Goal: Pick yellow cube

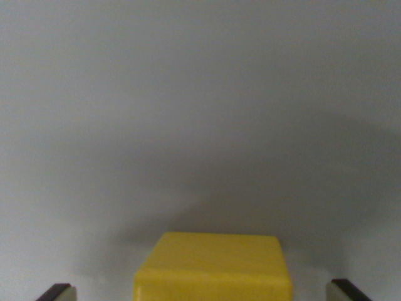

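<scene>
A yellow cube [214,266] rests on the pale grey surface [200,94] at the bottom centre of the wrist view, its lower part cut off by the frame edge. Only the two dark fingertips of my gripper [203,293] show, one at the bottom left corner [57,292] and one at the bottom right [348,291]. They stand wide apart with the cube between them. A clear gap shows on each side of the cube, so neither finger touches it. The gripper is open.
A broad soft shadow [294,188] lies on the grey surface behind and to the right of the cube. Nothing else is in view.
</scene>
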